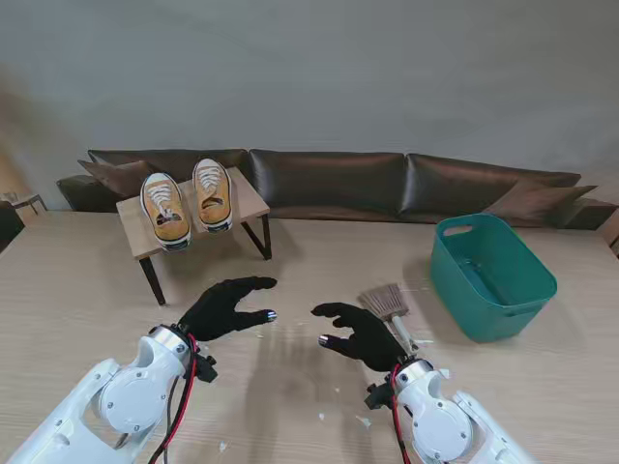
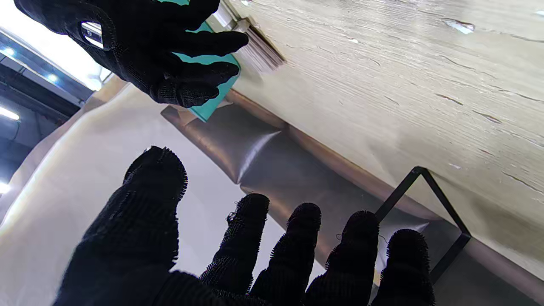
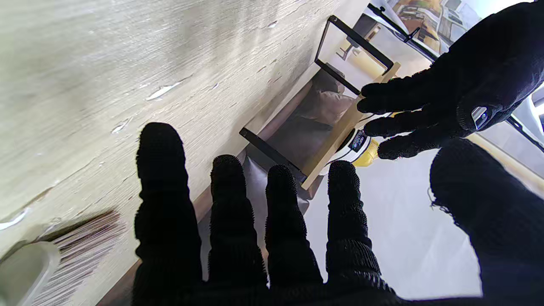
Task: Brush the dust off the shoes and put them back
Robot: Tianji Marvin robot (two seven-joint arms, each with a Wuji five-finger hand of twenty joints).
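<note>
Two yellow canvas shoes with white laces, one (image 1: 164, 209) beside the other (image 1: 212, 193), stand side by side on a small wooden shoe stand (image 1: 250, 196) at the far left of the table. A brush (image 1: 387, 304) with brown bristles lies flat on the table just right of my right hand (image 1: 360, 333). My left hand (image 1: 224, 306) hovers over the table nearer to me than the stand. Both black-gloved hands are open, fingers spread, holding nothing. In the right wrist view the brush bristles (image 3: 80, 246) show beside my fingers (image 3: 231, 221), and the stand (image 3: 340, 127) with a shoe toe (image 3: 361, 146) lies beyond.
A teal plastic bin (image 1: 493, 277) stands at the far right of the table. Small white scraps (image 1: 363, 420) lie scattered on the wood near my arms. A dark brown sofa (image 1: 329, 182) runs behind the table's far edge.
</note>
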